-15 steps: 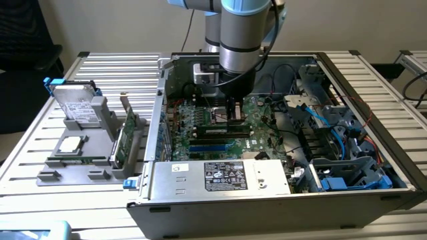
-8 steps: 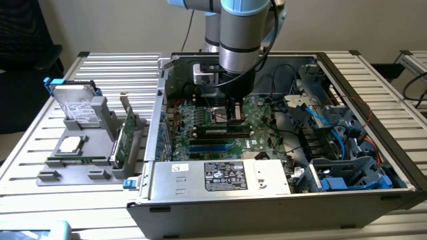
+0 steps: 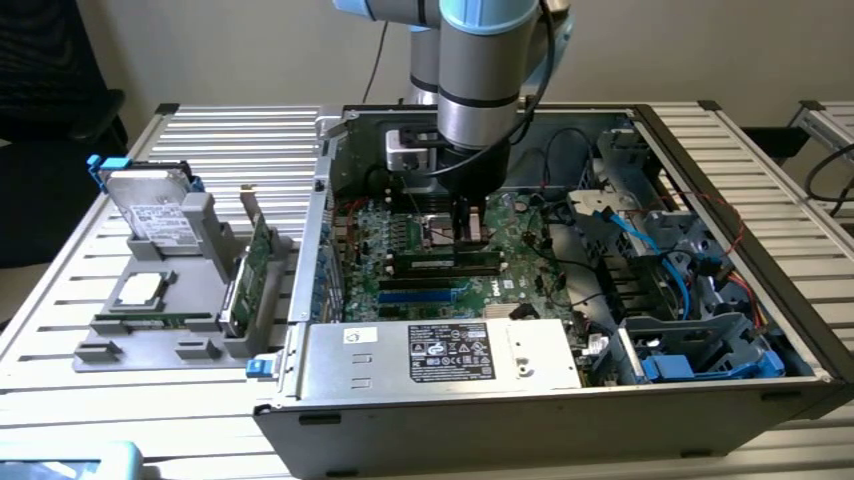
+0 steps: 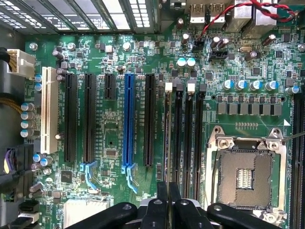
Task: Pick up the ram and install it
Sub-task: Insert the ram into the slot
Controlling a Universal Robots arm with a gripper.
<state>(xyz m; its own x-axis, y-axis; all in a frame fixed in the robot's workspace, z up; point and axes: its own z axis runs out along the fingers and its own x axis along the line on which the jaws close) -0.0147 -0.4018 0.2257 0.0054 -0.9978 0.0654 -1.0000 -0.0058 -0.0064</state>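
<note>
Open computer case [image 3: 400,400], motherboard [image 4: 114,143], hard drive [image 3: 150,205]

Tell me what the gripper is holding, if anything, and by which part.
The gripper looks shut on the long, thin green ram stick, pinching its top edge near mid-length as it stands slotted in the green motherboard.

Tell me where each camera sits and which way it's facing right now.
Exterior view: off the arm, raised, looking down into the open computer case; the arm and gripper show.
Wrist view: on the wrist, looking straight at the motherboard; the fingertips show, closed on the ram.
Shared: the motherboard, the ram, the gripper.
</note>
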